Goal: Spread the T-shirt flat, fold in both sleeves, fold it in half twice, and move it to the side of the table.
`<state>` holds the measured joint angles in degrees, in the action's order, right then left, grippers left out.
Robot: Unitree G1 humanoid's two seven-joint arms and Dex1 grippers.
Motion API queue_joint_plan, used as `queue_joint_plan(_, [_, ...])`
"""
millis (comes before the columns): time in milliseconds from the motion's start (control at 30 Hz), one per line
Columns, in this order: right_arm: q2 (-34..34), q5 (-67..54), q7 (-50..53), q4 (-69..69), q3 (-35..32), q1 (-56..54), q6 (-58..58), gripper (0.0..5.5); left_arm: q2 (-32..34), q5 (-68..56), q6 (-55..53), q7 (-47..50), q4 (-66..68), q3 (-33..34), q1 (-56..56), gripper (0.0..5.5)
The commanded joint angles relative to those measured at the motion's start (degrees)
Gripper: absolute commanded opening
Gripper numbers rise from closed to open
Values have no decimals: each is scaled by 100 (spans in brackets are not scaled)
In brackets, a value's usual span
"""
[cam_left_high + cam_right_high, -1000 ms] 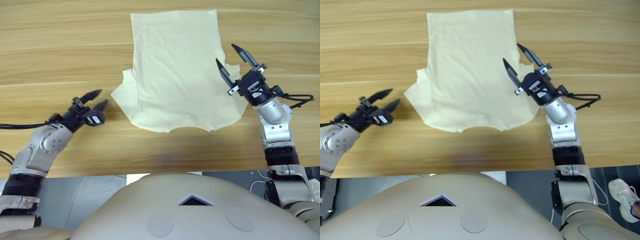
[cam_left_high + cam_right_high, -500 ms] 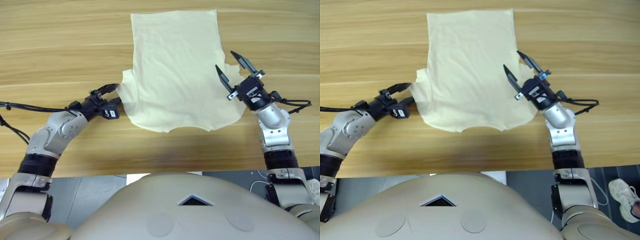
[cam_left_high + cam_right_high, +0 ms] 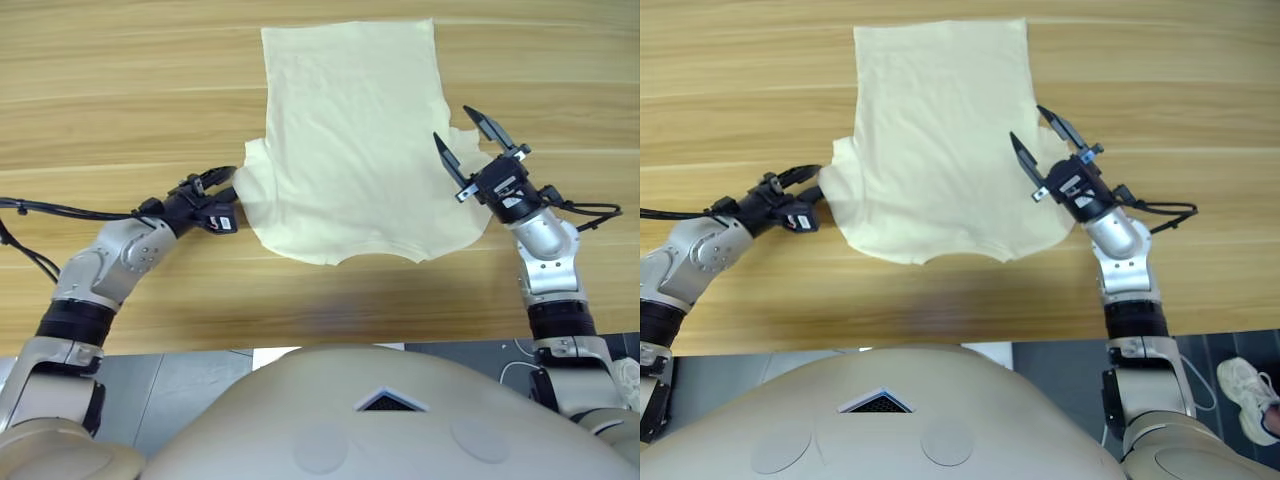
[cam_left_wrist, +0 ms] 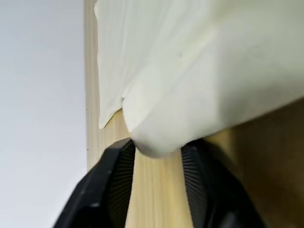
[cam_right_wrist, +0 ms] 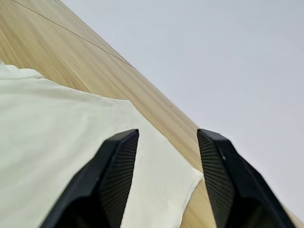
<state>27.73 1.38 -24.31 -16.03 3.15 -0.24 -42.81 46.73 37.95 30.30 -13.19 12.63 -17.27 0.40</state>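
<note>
My left claw (image 3: 230, 197) straddles the sleeve (image 3: 250, 185) of the pale yellow cotton T-shirt (image 3: 350, 140) — fingers (image 4: 121, 175) apart, ready to pinch it inward — right claw (image 3: 451, 122) hovering open.

We see bright, even light from above across the table (image 3: 120, 90), and the wood looks matte. The T-shirt (image 3: 350, 130) is lit flat, with faint grey shading in its creases and a thin soft shadow along its near edge. In the left wrist view the wood goes darker under the raised cloth by the left gripper (image 4: 157, 147). The right gripper (image 5: 167, 133) reads near black against a pale, plain backdrop.
</note>
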Motion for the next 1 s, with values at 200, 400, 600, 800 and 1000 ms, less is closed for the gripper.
queue_joint_plan(200, [-23,7,12,41,-69,-18,22,229,102,248,-19,-317,377,-323,131,31])
queue_joint_plan(400, [-30,-7,10,53,-77,-12,39,229,61,191,39,-150,520,-315,48,3])
queue_joint_plan(600, [-11,-19,23,28,-121,25,20,229,-126,-298,409,-44,315,-231,68,3])
queue_joint_plan(800, [-11,-38,10,-86,-136,-1,-14,229,-494,-503,503,393,214,-12,4,3])
queue_joint_plan(1000, [-36,-23,14,-116,-122,36,-38,229,-612,-585,576,680,-96,258,-48,3])
